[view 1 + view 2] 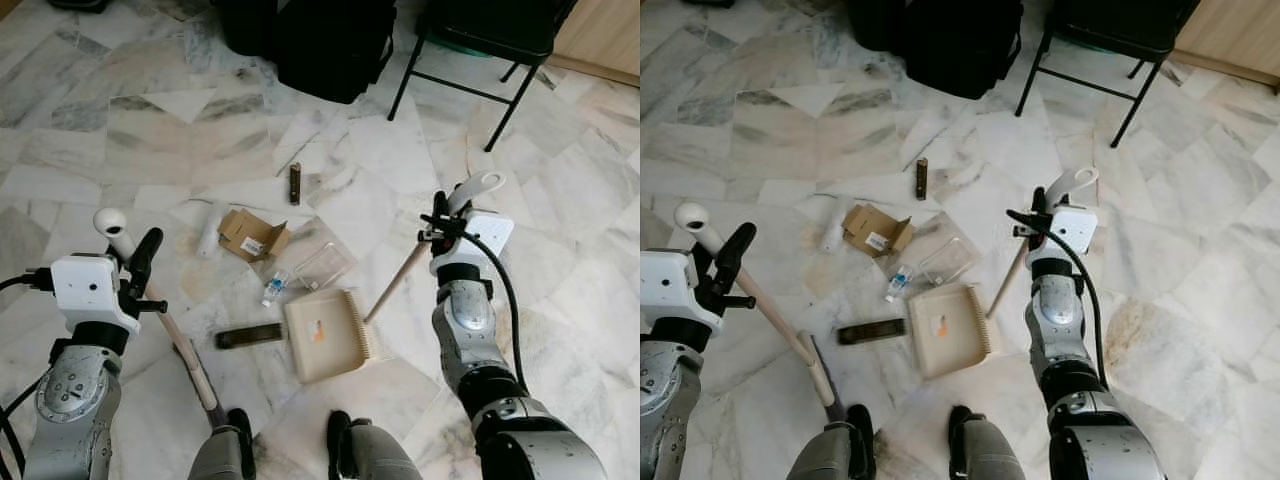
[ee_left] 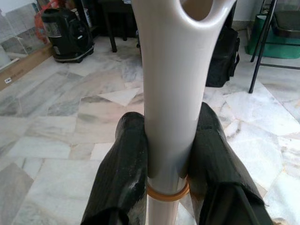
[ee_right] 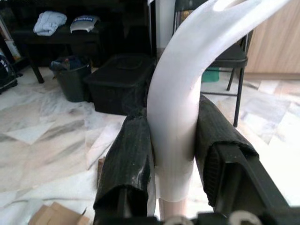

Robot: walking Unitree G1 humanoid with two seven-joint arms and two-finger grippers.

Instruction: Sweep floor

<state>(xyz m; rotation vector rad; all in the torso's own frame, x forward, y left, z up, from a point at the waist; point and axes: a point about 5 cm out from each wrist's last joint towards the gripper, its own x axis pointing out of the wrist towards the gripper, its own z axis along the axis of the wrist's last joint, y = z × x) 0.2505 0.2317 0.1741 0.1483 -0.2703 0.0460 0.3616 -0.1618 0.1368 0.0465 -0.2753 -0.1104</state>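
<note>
My left gripper [image 1: 140, 262] is shut on the white top of the broom handle [image 1: 112, 225]. Its wooden shaft [image 1: 185, 350] slants down to the floor beside my feet. In the left wrist view both black fingers [image 2: 126, 168] press the white handle [image 2: 173, 93]. My right gripper [image 1: 440, 225] is shut on the white grip [image 1: 478, 188] of the dustpan's wooden handle [image 1: 395, 280]. The beige dustpan [image 1: 325, 335] lies flat on the marble floor ahead of my feet. Litter lies in front of it: a cardboard piece [image 1: 250, 235], a white roll [image 1: 208, 228], a small bottle [image 1: 275, 288], a clear plastic tray [image 1: 322, 264], a brown stick [image 1: 295, 183] and a dark bar [image 1: 248, 336].
A black bag [image 1: 330, 45] stands on the floor straight ahead, with a black folding chair [image 1: 480, 40] to its right. A wooden cabinet edge [image 1: 610, 35] is at the far right. My feet [image 1: 340, 440] stand just behind the dustpan.
</note>
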